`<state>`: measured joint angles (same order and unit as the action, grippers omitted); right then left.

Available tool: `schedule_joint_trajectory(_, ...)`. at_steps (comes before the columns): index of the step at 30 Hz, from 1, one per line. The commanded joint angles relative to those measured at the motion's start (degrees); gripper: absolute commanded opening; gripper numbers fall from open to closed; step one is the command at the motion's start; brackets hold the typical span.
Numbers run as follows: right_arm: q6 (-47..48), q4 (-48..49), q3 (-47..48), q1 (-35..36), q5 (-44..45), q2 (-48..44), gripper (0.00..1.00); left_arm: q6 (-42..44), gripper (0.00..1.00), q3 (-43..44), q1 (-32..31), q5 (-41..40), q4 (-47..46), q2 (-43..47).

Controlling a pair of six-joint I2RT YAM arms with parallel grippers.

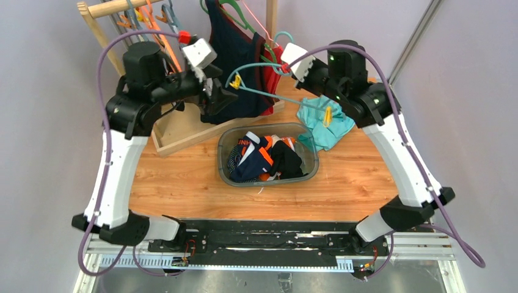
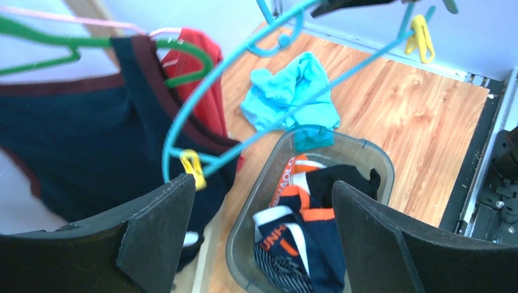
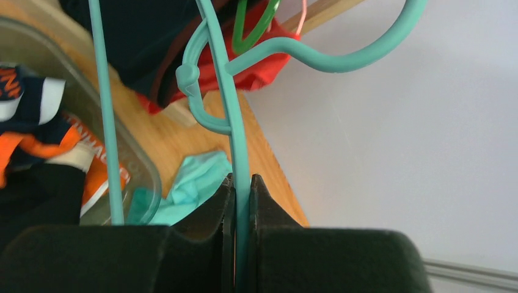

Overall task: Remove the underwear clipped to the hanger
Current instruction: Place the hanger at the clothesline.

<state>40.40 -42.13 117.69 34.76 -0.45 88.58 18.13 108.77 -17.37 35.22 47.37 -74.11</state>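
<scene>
Underwear (image 1: 266,155) lies heaped in the bin (image 1: 313,149), perhaps four pairs; the count is hard to make out. Right gripper (image 3: 242,183) pinches the teal hanger (image 3: 235,122). Left gripper (image 2: 262,186) gapes wide, holding nothing, beside the hanger's yellow clip (image 2: 192,166).

Navy briefs (image 1: 250,159) with orange-white waistbands, black briefs (image 1: 287,163) beside them, crumpled together in clear bin (image 1: 223,160), near teal hanger (image 3: 233,122)

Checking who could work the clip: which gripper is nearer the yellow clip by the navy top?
Left. The left gripper, open, sits just beside that clip; the right gripper is shut on the hanger, farther along it.
</scene>
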Motion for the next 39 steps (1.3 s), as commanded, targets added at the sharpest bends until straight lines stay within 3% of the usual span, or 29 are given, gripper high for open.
schedule_joint_trajectory(1, 2.01, -8.32, -3.12, 0.48, -2.71, -6.63, 0.01, 1.11, 0.87, 6.78, -5.58, -2.32, 0.17, -7.41)
schedule_joint_trajectory(10, 3.17, -17.28, -6.55, 0.49, -15.73, -14.81, 0.01, 7.28, 0.9, 2.76, -14.63, -3.09, 1.14, -10.77)
schedule_joint_trajectory(15, 2.87, -17.73, -7.37, 0.53, -19.06, -15.76, 0.01, 8.1, 0.79, -2.67, -16.44, -1.04, 1.34, -9.25)
schedule_joint_trajectory(20, 1.17, -16.53, -8.48, 0.5, -20.37, -15.55, 0.0, 9.3, 0.46, -6.87, -16.65, -0.8, 1.32, -7.05)
schedule_joint_trajectory(24, -1.94, -15.77, -9.41, 0.49, -21.33, -14.91, 0.01, 12.98, 0.04, -8.75, -16.65, -2.89, 1.32, -4.31)
schedule_joint_trajectory(25, -3.38, -15.38, -9.61, 0.48, -21.35, -14.92, 0.02, 14.04, 0.01, -9.08, -16.69, -3.91, 1.39, -3.56)
schedule_joint_trajectory(34, -15.55, -12.97, -10.89, 0.42, -24.72, -16.15, 0.26, 23.2, 0.0, -13.44, -16.65, -14.33, 0.57, 3.83)
schedule_joint_trajectory(37, -19.93, -12.09, -11.32, 0.4, -27.25, -16.78, 0.45, 24.85, 0.0, -16.05, -16.67, -16.78, -1.05, 6.83)
schedule_joint_trajectory(39, -22.63, -11.68, -11.24, 0.4, -28.01, -17.0, 0.51, 26.06, 0.0, -17.55, -16.66, -18.27, -1.69, 8.52)
